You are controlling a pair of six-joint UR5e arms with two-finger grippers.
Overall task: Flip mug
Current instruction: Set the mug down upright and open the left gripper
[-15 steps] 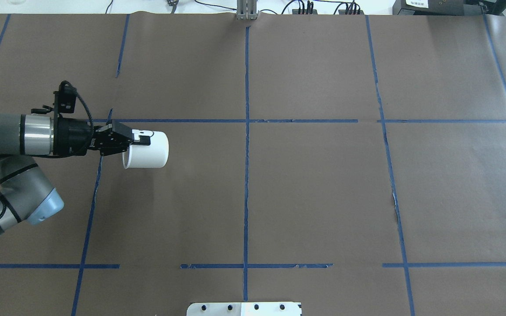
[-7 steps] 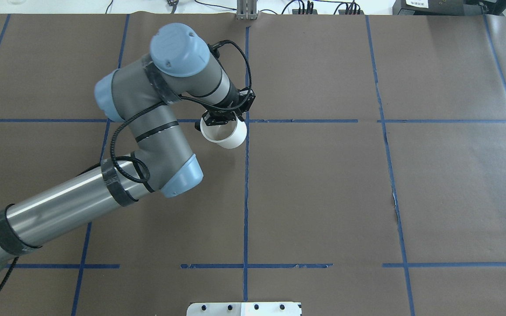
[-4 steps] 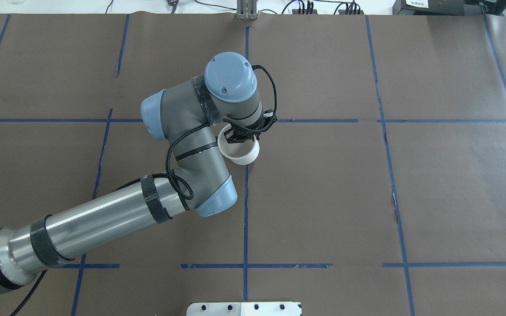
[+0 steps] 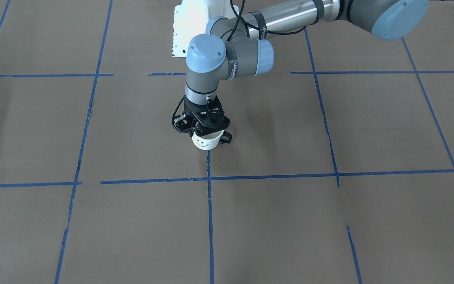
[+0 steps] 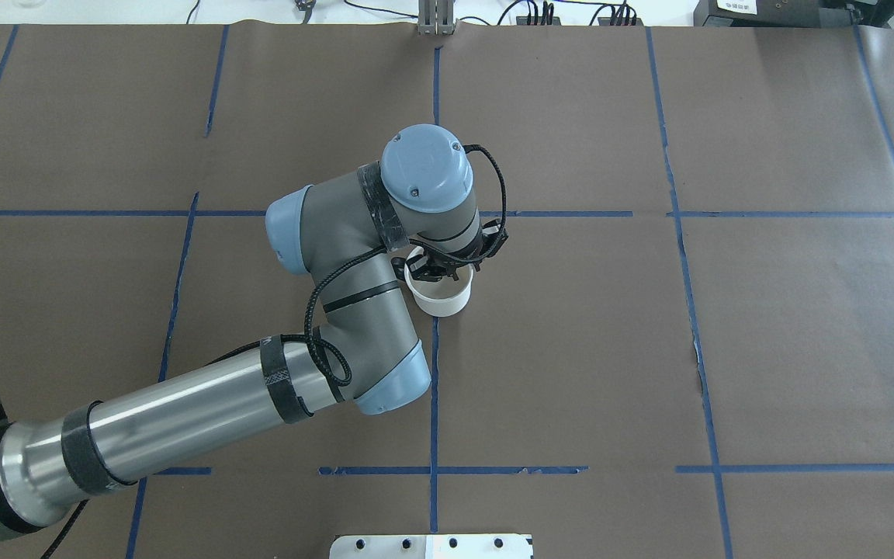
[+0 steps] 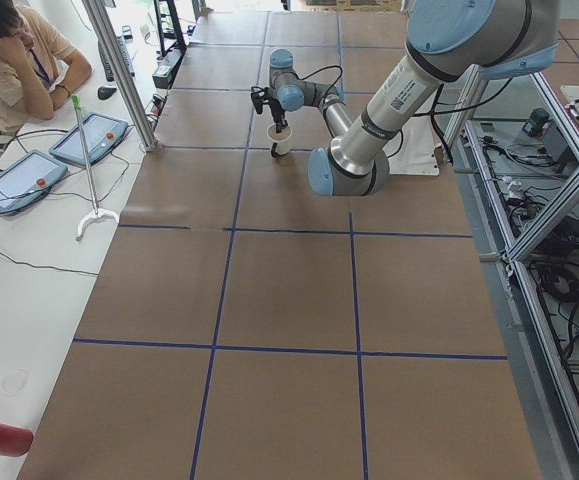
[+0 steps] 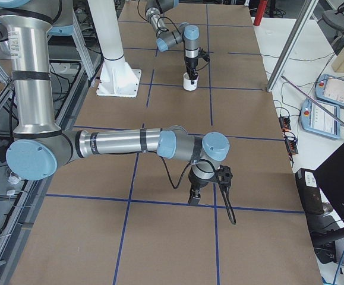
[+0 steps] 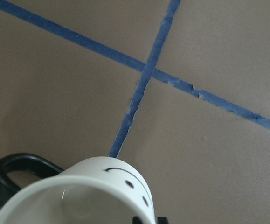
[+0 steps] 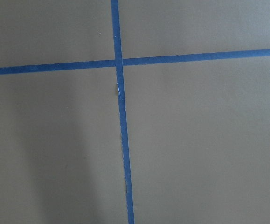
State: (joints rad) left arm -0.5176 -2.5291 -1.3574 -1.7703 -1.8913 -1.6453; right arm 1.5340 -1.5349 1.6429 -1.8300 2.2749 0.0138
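Observation:
The white mug (image 4: 204,142) with a black smiley face stands upright, mouth up, at the middle of the table, by a blue tape crossing. Its black handle (image 4: 226,138) points to that view's right. My left gripper (image 4: 203,132) points straight down and is opening at the mug's rim. The mug also shows in the overhead view (image 5: 441,299) under the left gripper (image 5: 439,272), and in the left wrist view (image 8: 93,186). I cannot tell if its base touches the table. My right gripper (image 7: 193,199) shows only in the exterior right view, low over the paper; I cannot tell its state.
Brown paper with blue tape lines (image 5: 434,388) covers the table. A white base plate (image 5: 431,546) sits at the near edge. A seated person (image 6: 19,60) and tablets (image 6: 89,135) are beside the table's far side.
My left arm has carried the mug from the table's left to the middle, turned it from lying sideways to mouth up, and brought it lower.

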